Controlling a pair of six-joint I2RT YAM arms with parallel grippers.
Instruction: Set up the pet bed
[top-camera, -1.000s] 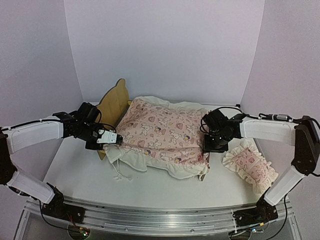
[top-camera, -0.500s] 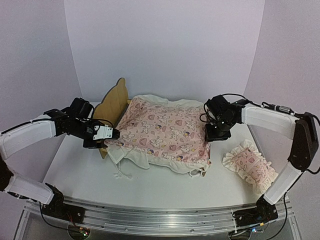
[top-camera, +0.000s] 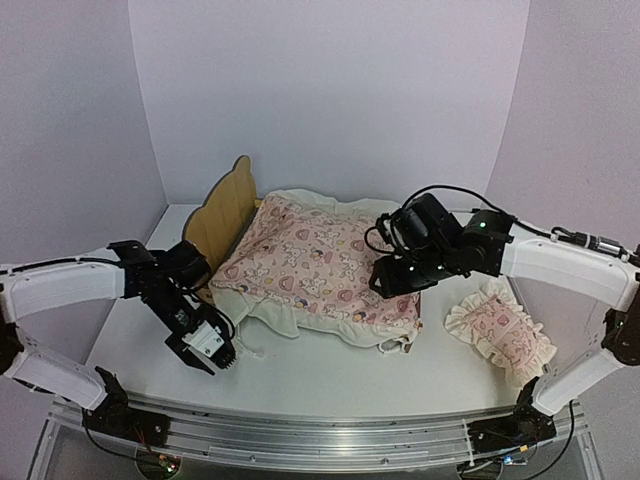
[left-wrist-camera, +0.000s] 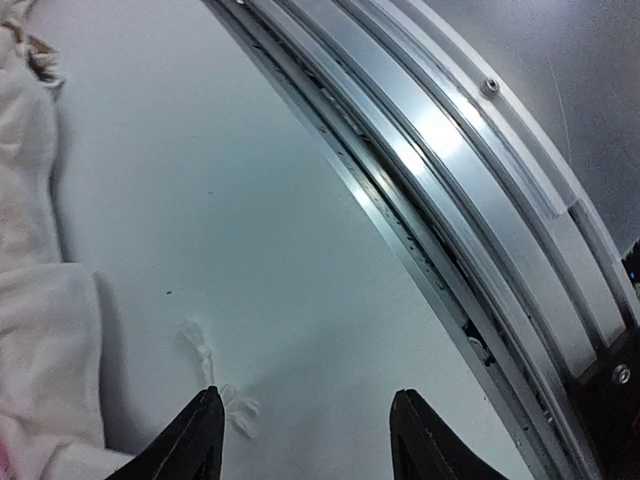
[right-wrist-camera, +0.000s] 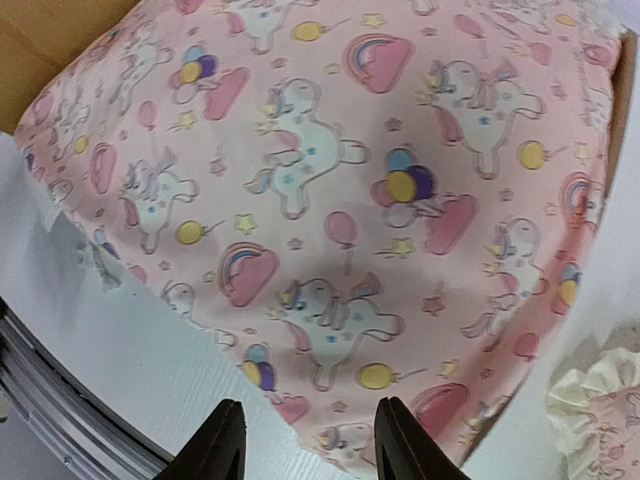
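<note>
Left end effector released beside pet bed — empty. Right end effector released over the bed's quilt.

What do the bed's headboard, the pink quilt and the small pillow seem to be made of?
The bear-ear-shaped pale headboard looks like matte, unpainted wood or plywood: thin, flat, tan, with a cut outline. The pink unicorn-print quilt seems padded woven fabric, perhaps cotton: it puffs and drapes. The ruffled pink pillow looks like similar stuffed cloth with a cream frill.
</note>
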